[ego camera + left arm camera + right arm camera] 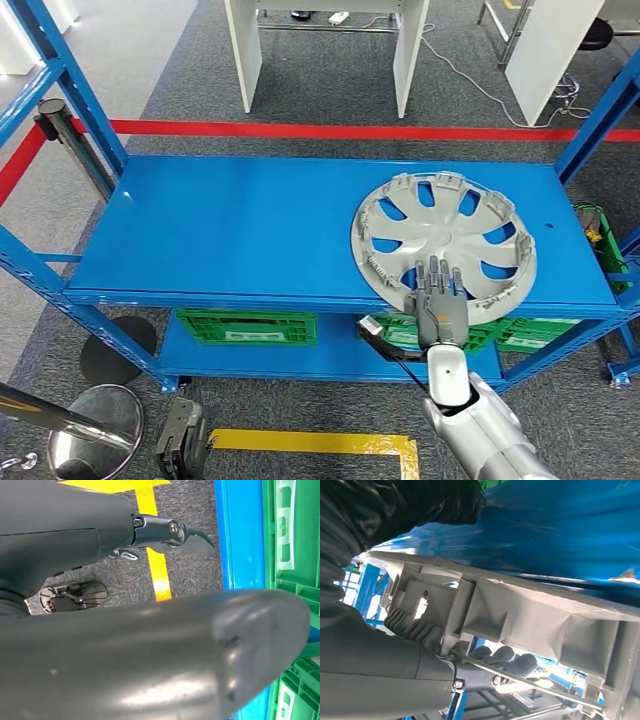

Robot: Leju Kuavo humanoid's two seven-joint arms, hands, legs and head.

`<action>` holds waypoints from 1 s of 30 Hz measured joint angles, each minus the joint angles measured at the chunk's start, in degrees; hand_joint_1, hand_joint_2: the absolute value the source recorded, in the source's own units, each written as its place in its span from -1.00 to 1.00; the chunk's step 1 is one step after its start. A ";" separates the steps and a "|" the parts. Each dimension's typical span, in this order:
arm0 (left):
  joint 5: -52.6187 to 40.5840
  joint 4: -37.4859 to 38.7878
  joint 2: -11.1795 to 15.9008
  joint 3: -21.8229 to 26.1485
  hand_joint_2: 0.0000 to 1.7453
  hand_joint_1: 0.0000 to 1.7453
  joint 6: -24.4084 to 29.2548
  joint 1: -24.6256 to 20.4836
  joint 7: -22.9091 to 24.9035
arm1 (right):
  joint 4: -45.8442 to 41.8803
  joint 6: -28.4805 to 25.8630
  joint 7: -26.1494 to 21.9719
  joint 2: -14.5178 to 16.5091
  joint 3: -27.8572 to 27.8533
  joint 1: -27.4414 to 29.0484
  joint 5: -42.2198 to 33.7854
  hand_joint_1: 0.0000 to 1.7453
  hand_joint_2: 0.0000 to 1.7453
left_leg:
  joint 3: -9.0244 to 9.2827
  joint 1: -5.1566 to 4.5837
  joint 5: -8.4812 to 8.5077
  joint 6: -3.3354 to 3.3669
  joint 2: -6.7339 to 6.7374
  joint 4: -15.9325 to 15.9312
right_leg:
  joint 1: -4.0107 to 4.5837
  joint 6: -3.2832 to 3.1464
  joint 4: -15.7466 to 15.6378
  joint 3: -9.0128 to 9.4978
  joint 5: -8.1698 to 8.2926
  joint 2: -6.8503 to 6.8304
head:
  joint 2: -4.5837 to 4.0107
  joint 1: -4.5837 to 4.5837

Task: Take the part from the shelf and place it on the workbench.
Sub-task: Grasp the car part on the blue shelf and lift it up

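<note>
Since the hubcap (pixel 444 246) looks thin, light and bendy, the right hand (pixel 440 300) is pinching its near rim with fingers on top and thumb under

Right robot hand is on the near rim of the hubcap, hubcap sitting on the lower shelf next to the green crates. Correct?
Not quite. The hubcap lies on the top shelf, not the lower one; the green crates sit below it. The head view shows this. The right robot hand is indeed on its near rim.
</note>
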 joint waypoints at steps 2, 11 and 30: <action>0.03 -0.01 0.01 -0.05 -1.00 -1.00 0.03 -0.01 0.04 | 0.32 0.35 0.29 0.18 -0.25 -0.24 0.00 -0.47 1.00 | 0.00 0.00 0.01 0.00 0.00 0.00 | 0.00 0.00 0.00 0.00 0.00 0.00 | 0.00 0.01; 0.82 -0.02 0.02 -0.36 -1.00 -1.00 0.08 -0.03 0.21 | 0.95 2.01 -2.18 1.30 -3.00 -0.62 -0.18 1.00 1.00 | 0.03 0.00 0.04 -0.01 0.00 0.00 | 0.00 0.01 0.00 0.02 0.05 0.02 | 0.00 0.01; 1.49 -0.02 0.02 -0.46 -1.00 -1.00 -0.04 -0.07 0.39 | 0.89 0.78 -3.97 1.96 -5.26 -0.40 -0.21 1.00 1.00 | 0.18 0.01 0.13 -0.12 0.02 0.00 | 0.00 -0.04 0.01 0.11 0.16 0.13 | 0.00 0.00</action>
